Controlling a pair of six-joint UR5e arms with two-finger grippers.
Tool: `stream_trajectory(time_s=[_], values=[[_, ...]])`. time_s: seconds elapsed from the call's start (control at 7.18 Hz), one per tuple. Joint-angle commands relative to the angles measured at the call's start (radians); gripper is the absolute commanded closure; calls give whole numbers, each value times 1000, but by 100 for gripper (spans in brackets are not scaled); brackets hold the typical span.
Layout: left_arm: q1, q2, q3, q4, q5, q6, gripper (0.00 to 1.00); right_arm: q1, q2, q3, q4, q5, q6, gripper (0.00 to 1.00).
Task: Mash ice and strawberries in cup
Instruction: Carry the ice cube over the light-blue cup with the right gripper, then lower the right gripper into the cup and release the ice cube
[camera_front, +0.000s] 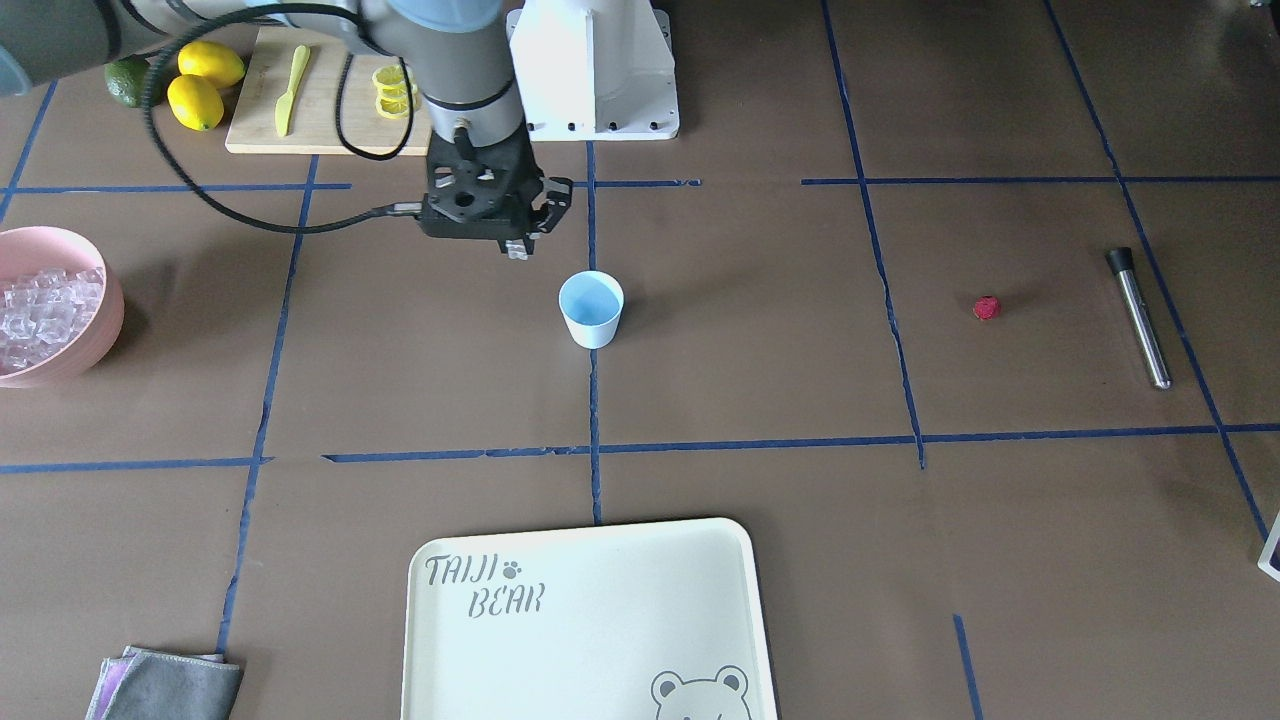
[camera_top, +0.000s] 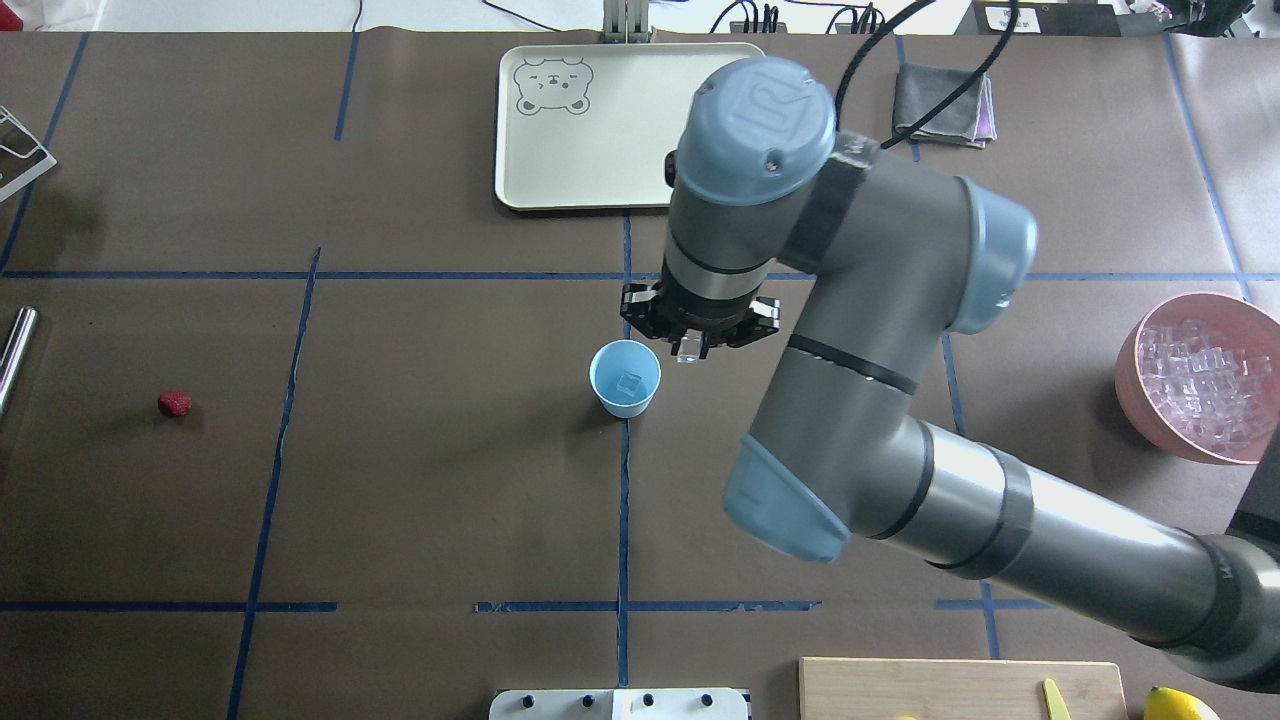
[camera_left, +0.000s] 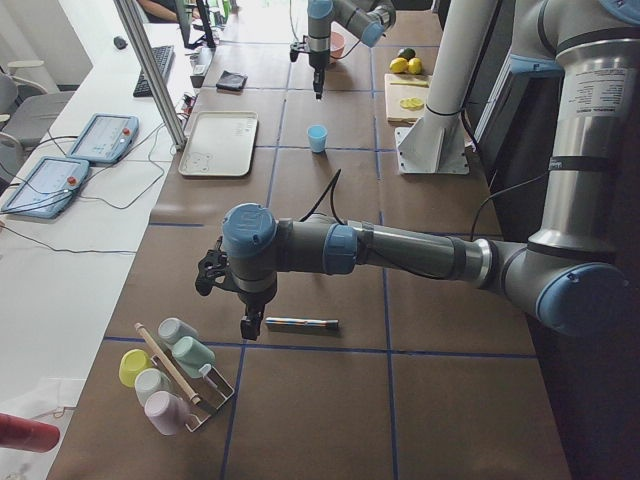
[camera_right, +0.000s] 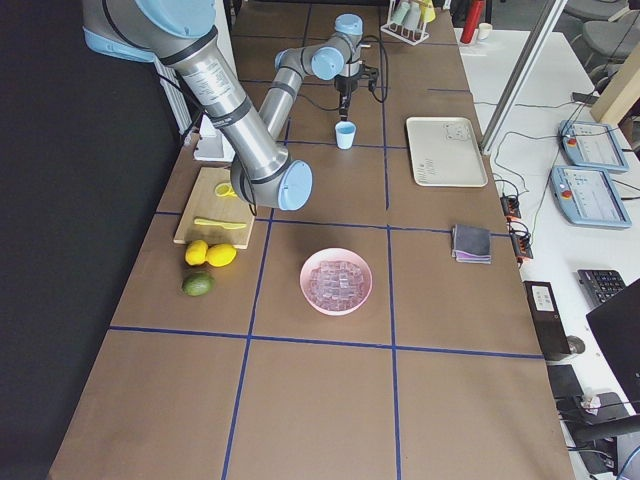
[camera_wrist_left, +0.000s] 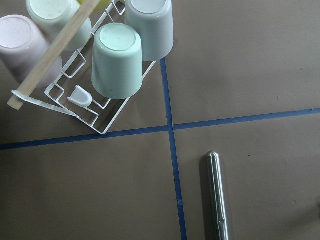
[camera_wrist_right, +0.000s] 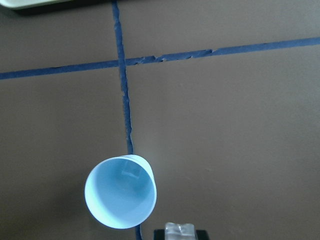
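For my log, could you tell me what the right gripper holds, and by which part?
The right gripper pinches a small clear ice cube by opposite sides.

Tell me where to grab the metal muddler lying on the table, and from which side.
Take the muddler by the middle of its steel shaft, coming straight down from above and closing across its length. It lies flat on the table, slim and round, with bare surface along both sides, so a mid-shaft pinch should keep it level.
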Motion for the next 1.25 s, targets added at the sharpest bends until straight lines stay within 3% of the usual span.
stream_trajectory(time_s=[0.0, 0.56, 1.11], values=[[0, -1, 5, 0, 0, 1, 0, -42, 58, -147, 97, -45, 29, 100], [0, -1, 8, -2, 2, 1, 0, -49, 123, -258, 112, -54, 34, 100], [0, -2, 8, 0, 2, 0, 0, -58, 122, -264, 114, -57, 34, 97]])
